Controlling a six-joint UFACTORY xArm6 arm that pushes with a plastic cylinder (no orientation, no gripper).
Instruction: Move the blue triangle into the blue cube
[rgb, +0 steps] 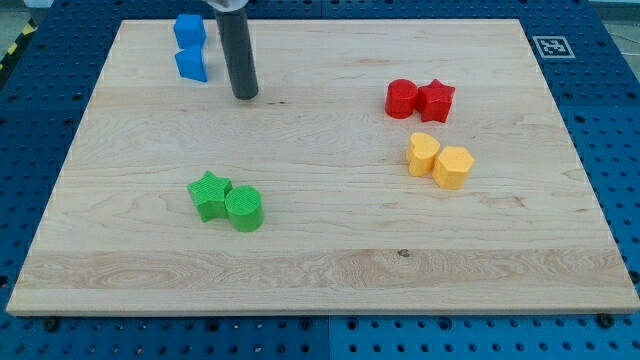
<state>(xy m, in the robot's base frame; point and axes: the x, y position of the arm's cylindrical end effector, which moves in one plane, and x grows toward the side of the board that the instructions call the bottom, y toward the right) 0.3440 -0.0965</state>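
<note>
Two blue blocks sit at the view's top left of the wooden board (320, 250). The upper one, the blue cube (190, 29), touches the lower one, the blue triangle (192, 64), which lies just below it. My tip (245, 95) rests on the board a short way to the right of the blue triangle and slightly below it, apart from both blue blocks. The rod rises from the tip to the view's top edge.
A red cylinder (402, 98) and a red star (436, 99) touch at the upper right. A yellow heart (423, 154) and a yellow hexagon (453, 166) touch below them. A green star (209, 194) and a green cylinder (244, 208) touch at the lower left.
</note>
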